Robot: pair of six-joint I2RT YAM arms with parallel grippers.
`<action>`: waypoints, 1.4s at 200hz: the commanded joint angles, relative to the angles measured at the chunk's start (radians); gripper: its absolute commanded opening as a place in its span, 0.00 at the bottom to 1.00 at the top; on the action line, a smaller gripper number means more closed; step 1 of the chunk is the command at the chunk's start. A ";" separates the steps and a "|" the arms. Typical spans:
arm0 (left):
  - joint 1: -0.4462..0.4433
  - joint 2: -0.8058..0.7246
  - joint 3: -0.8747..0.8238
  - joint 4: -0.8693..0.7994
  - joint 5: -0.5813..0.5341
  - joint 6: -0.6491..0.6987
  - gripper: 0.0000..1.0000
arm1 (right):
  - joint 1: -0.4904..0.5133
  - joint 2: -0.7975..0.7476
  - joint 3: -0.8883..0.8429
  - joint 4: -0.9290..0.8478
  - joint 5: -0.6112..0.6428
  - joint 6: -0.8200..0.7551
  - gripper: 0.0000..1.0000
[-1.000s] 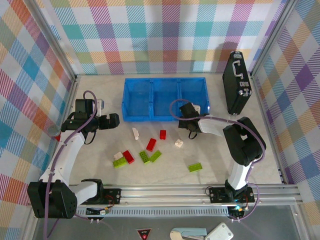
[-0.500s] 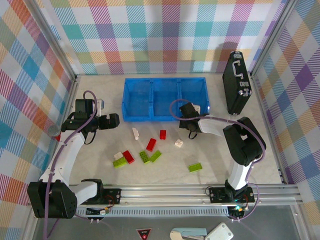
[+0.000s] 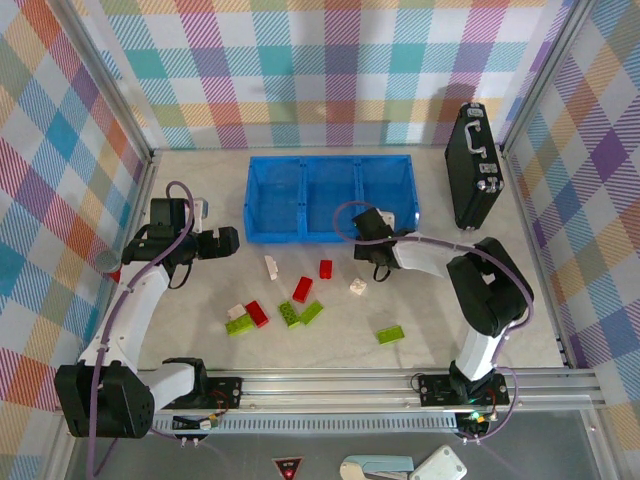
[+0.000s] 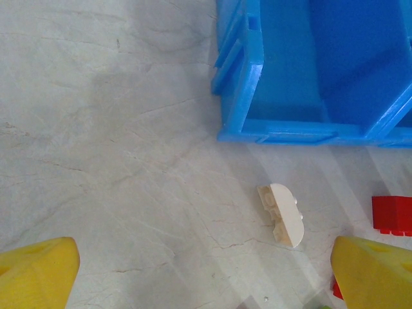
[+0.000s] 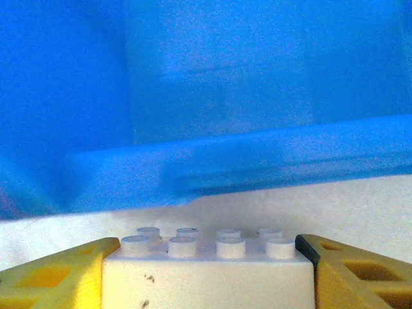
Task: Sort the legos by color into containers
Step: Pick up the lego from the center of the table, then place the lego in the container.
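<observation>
I am working in a robot lab test cell, not a home or a shop. A left arm (image 3: 125, 300) and a right arm (image 3: 480, 290) are bolted to an aluminium rail (image 3: 330, 380) at the near edge of a pale, marble-look desk (image 3: 420, 290). Plaid cloth walls (image 3: 340, 70) hung on a metal frame (image 3: 108, 80) box the desk in on three sides. A cable (image 3: 185, 200) loops off the left arm. The desk carries staged props: a blue tray (image 3: 330, 158), a black case (image 3: 470, 165) and scattered legos (image 3: 302, 289).
</observation>
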 commanded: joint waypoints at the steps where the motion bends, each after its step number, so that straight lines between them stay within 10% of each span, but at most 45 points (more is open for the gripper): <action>1: 0.004 -0.031 -0.011 -0.009 0.014 0.013 1.00 | 0.034 -0.050 0.030 -0.043 0.016 -0.001 0.68; 142: 0.004 -0.101 -0.028 0.002 0.016 0.004 1.00 | 0.305 0.120 0.455 -0.176 0.070 -0.028 0.68; 280: 0.004 -0.105 -0.032 0.008 0.033 -0.008 1.00 | 0.341 0.491 0.936 -0.167 0.040 -0.074 0.68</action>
